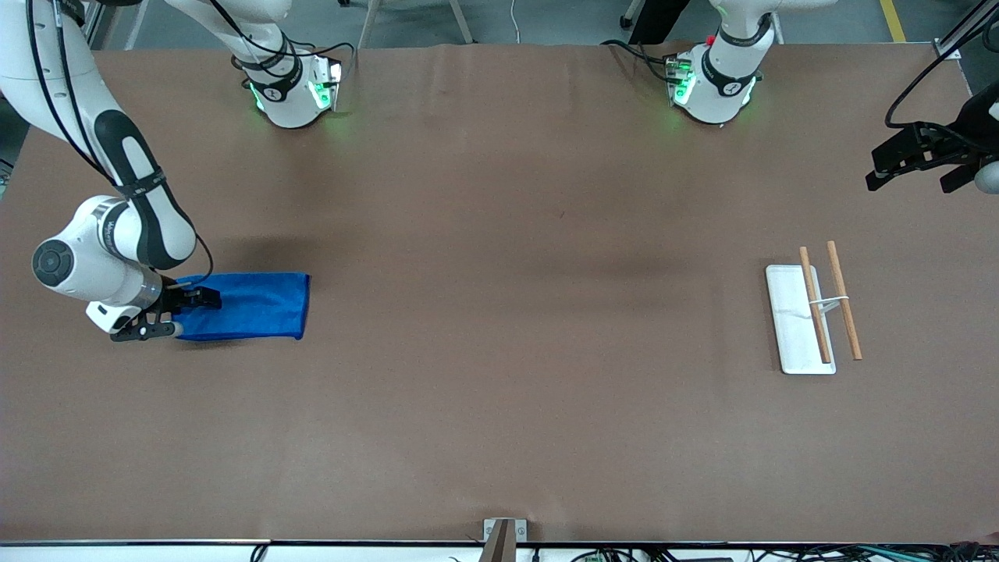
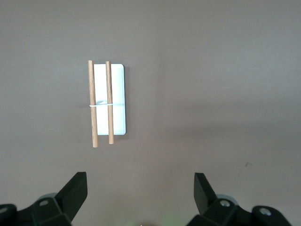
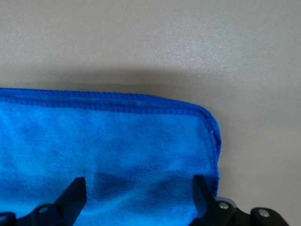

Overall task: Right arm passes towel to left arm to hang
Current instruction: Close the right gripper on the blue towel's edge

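The blue towel (image 1: pixel 250 304) lies folded flat on the table at the right arm's end. My right gripper (image 1: pixel 191 312) is down at the towel's end nearest that table end. It is open, with both fingers over the cloth. In the right wrist view the towel (image 3: pixel 117 141) fills the space between the open fingers of the right gripper (image 3: pixel 138 188), and its hemmed corner shows. My left gripper (image 1: pixel 909 183) hangs high and open over the left arm's end of the table. In the left wrist view the left gripper (image 2: pixel 141 188) holds nothing.
A white rack tray (image 1: pixel 790 328) with two wooden rods (image 1: pixel 844 300) above it stands near the left arm's end. The left wrist view shows the tray (image 2: pixel 118 99) and rods (image 2: pixel 93 103) from above. Brown table covering stretches between towel and rack.
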Tool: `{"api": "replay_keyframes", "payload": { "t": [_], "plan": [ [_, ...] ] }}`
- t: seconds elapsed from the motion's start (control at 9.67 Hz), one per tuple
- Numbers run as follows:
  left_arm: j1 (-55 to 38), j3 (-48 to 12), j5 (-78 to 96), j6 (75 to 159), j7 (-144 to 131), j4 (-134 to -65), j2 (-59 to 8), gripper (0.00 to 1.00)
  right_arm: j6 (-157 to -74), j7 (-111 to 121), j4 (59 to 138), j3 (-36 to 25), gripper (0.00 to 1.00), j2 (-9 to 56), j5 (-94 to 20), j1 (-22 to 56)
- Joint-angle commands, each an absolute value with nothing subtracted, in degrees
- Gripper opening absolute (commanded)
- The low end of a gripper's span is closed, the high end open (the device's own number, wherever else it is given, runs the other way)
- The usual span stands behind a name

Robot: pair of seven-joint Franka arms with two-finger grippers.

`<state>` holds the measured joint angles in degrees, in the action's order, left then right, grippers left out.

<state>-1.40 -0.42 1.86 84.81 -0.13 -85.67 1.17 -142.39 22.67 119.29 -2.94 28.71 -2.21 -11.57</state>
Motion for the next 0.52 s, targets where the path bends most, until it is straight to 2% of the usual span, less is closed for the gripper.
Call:
{"api": "replay_keyframes", "payload": {
  "t": [0.0,0.21,0.41],
  "plan": [
    [-1.1,-0.4,2.6,84.3,0.5,-87.3,1.1,1.00,-145.1,22.3,121.1,-2.9,0.83,27.4,-3.3,-11.2],
    [-0.2,-0.4,2.6,84.5,0.5,-87.1,0.7,1.00,-145.6,22.2,121.6,-2.9,0.81,27.8,-3.3,-11.3],
    [-0.4,-0.4,2.6,84.5,0.3,-87.1,0.8,1.00,-145.5,22.3,121.6,-2.9,0.49,27.9,-3.3,-11.2]
  ]
}}
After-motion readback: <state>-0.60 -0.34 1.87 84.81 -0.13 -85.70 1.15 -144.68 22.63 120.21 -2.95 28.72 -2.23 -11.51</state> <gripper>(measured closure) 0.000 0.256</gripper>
